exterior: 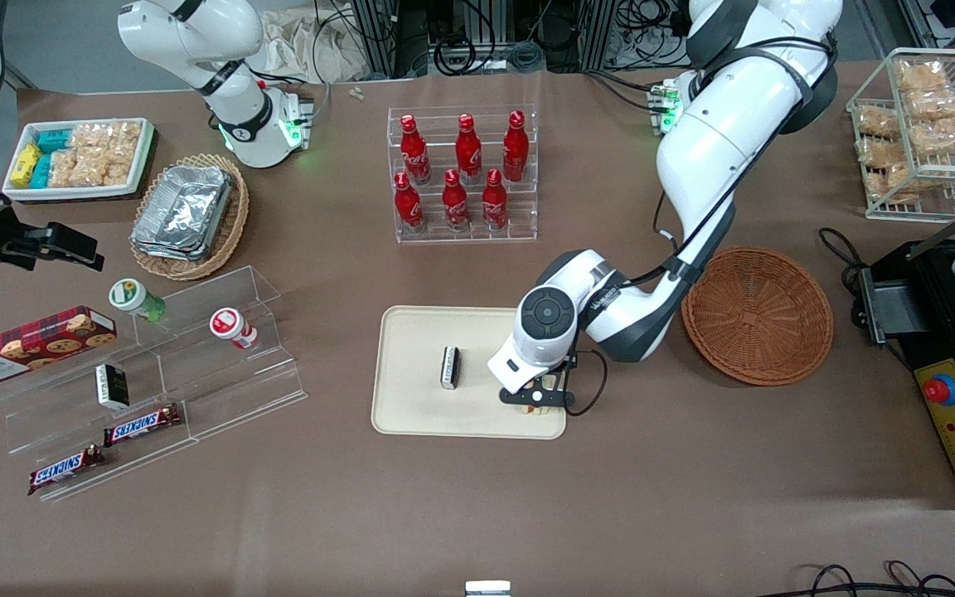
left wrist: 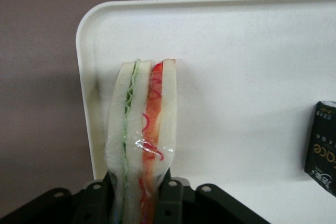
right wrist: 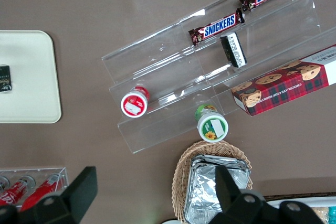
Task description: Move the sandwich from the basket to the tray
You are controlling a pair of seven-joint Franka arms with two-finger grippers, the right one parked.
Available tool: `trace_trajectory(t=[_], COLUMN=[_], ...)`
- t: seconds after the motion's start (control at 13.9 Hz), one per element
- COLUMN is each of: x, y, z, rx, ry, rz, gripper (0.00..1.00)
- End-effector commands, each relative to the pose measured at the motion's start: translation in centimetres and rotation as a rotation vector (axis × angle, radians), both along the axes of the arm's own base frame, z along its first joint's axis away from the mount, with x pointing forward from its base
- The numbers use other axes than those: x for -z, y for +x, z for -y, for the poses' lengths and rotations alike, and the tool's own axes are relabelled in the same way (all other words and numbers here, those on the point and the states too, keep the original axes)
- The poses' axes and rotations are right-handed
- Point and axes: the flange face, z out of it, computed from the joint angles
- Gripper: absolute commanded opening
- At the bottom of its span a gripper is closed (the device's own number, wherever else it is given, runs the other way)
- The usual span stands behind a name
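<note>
My gripper (exterior: 537, 400) hangs low over the corner of the cream tray (exterior: 411, 410) that is nearest the front camera and closest to the round basket. It is shut on the sandwich (left wrist: 142, 124). The wrapped wedge, with green and orange-red filling lines, sticks out from between the two black fingers (left wrist: 170, 199) and points along the tray (left wrist: 236, 51) just inside its rim. From the front, only pale bits of the sandwich (exterior: 536, 409) show under the hand. The reddish-brown woven basket (exterior: 758, 315) lies beside the tray toward the working arm's end, with nothing in it.
A small black-and-white bar (exterior: 450, 367) lies in the tray's middle. Farther from the camera stands a clear rack of red bottles (exterior: 465, 174). A stepped acrylic shelf (exterior: 154, 373) with snacks lies toward the parked arm's end. A black machine (exterior: 954, 348) sits past the basket.
</note>
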Motion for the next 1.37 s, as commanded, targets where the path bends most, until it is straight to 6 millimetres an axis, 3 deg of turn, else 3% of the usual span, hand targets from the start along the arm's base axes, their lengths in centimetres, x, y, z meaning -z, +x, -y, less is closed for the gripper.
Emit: trace_trajectory(t=[0.0,0.36,0.72,0.79,0.94,1.01,1.08,1.22,1.29], x=[0.3,-3.0,-8.0,-9.3,-13.9,-17.2,-19.7,-23.8,-24.8], y=[0.1,1.3,1.6,1.5,0.9,1.3,2.2,1.0,0.1], z=[0.7,0.1,-1.1,-1.3,-2.1,-4.1,-7.6,-10.9,-11.9], rx=[-0.023,-0.052,-0.086,-0.091,-0.105,-0.148,-0.2,-0.202,-0.197], ry=[0.01,-0.005,-0.011,-0.01,0.005,-0.016,-0.025,-0.03,-0.003], rz=[0.012,0.038,0.016,0.015,0.008,0.002,0.004,-0.014,-0.028], gripper=[1.0,1.0,1.0,1.0,1.0,1.0,1.0,1.0,1.0])
